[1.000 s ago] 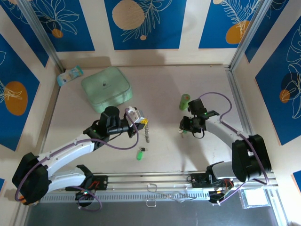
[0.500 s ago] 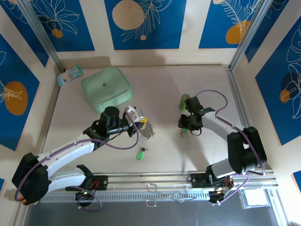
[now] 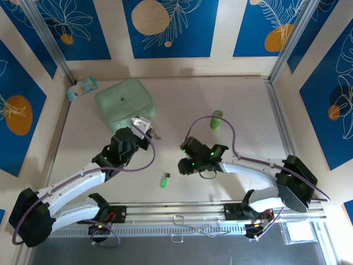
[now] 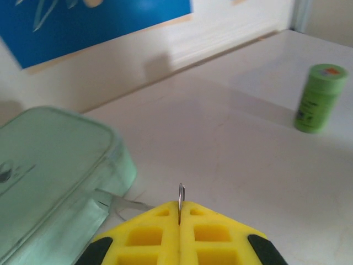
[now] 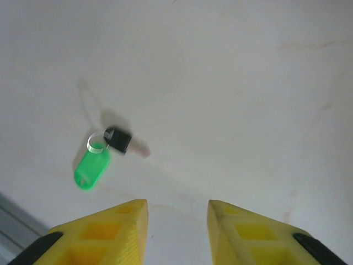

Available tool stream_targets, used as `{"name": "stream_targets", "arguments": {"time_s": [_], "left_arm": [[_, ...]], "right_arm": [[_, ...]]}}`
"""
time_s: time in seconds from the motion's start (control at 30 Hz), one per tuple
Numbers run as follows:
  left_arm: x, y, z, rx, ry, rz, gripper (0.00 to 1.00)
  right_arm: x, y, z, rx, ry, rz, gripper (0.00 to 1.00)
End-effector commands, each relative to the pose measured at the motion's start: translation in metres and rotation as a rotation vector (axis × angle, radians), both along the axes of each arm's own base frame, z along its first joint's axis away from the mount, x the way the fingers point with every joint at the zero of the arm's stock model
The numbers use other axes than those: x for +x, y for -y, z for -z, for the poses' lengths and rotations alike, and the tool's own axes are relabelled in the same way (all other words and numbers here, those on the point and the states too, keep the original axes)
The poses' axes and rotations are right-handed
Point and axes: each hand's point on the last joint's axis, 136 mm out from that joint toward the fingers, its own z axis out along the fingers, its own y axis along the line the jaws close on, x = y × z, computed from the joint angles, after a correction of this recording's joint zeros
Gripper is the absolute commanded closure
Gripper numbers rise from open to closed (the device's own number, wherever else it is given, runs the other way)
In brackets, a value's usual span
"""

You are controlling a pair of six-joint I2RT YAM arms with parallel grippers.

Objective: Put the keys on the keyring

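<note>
Item 1: L pincer (image 4: 180, 208), yellow fingers shut tight on keyring (image 4: 180, 196), a thin silvery metal ring seen edge-on btwn the tips. It was held just beside a corner of the mint-green square box (image 4: 49, 165).
Item 2: R pincer (image 5: 177, 205), jaws apart, nothing btwn them, hovering low over the white table (image 5: 248, 83) near centre front.
Item 3: key (image 5: 92, 168), small, w/ bright green plastic tag, clear ring and black head. It lay flat on the table ahead-left of R pincer, not touching it.
Item 4: green cylinder (image 3: 216, 120), upright, well apart from both pincers.
</note>
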Motion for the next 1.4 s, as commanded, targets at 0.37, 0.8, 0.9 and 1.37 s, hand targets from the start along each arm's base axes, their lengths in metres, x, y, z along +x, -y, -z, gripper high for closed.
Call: {"name": "stream_targets", "arguments": {"time_s": [0.37,0.8,0.9,1.37], "left_arm": [[0.008,-0.049,-0.003,-0.110,-0.029,-0.283,1.00],[0.001,-0.047,-0.003,-0.132,-0.012,-0.241,1.00],[0.000,-0.046,-0.005,-0.132,-0.002,-0.231,1.00],[0.001,-0.043,-0.007,-0.128,0.008,-0.214,1.00]], "right_arm": [[-0.018,-0.073,0.036,-0.125,-0.078,-0.155,0.59],[-0.010,-0.078,0.048,-0.258,-0.053,-0.169,0.66],[-0.011,-0.078,0.049,-0.275,-0.050,-0.176,0.70],[-0.012,-0.076,0.047,-0.306,-0.025,-0.184,0.84]]}}
